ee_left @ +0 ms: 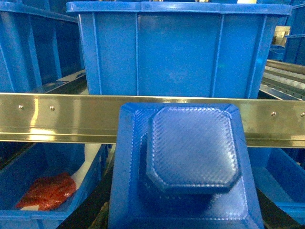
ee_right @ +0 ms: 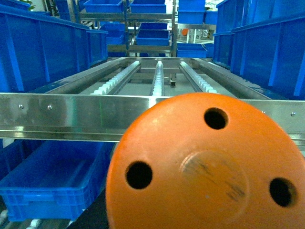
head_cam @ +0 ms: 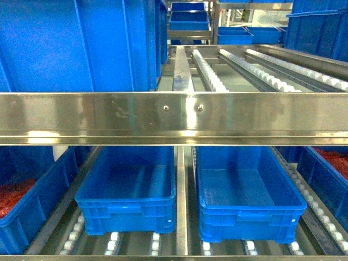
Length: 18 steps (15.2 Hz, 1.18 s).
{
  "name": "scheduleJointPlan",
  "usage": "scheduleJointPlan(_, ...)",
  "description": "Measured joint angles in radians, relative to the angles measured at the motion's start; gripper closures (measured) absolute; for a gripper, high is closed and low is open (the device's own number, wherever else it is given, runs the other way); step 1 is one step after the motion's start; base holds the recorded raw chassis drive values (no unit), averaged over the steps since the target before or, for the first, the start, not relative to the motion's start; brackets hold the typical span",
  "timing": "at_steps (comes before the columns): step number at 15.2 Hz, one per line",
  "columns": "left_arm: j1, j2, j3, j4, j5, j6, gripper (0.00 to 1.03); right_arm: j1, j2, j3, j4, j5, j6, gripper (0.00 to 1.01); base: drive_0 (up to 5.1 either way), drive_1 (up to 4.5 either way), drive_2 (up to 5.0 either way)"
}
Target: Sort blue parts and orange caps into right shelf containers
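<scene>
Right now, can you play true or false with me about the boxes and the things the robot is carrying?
1. The two blue boxes in the middle of the lower shelf, the left one and the right one, are full of parts. False: both look empty.
2. An orange cap with three round holes fills the right wrist view. True.
3. The blue part in the left wrist view is round like a ball. False: it is squarish with cut corners.
4. A box at the far left holds red stuff. True.
5. A shiny metal bar runs across the shelf front. True.
</scene>
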Motion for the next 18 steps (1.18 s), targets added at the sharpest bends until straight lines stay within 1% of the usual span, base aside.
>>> scheduleJointPlan(18, 0.0, 0.0, 0.0, 0.0, 0.002, 0.001, 0.6, 0.0, 0.0, 0.0, 0.0, 0.003, 0.001, 0.57, 0.0, 0.0, 0.0)
